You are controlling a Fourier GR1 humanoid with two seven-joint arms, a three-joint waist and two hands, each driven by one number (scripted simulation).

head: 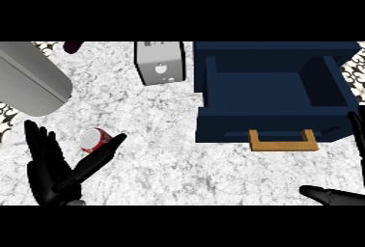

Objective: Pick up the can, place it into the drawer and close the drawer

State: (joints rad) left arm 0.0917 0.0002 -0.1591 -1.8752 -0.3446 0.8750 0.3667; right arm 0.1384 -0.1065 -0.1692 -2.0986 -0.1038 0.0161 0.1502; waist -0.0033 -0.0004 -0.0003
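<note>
A red can [95, 140] with a silver top lies on the marble counter at the left. My left hand [50, 171] is open just below and beside it, fingers straight, the thumb reaching up to the can's right side. The dark blue drawer [274, 113] stands pulled open at the right, its inside empty, with a tan wooden handle [282, 141] on its front. My right hand [341, 195] shows at the lower right edge, open, with one finger rising along the right border past the drawer's corner.
A grey box with a white apple picture stands at the back centre. A large grey cylinder [28, 77] lies at the back left, with a dark maroon object [72, 46] behind it. The marble counter [185, 169] spreads between the can and the drawer.
</note>
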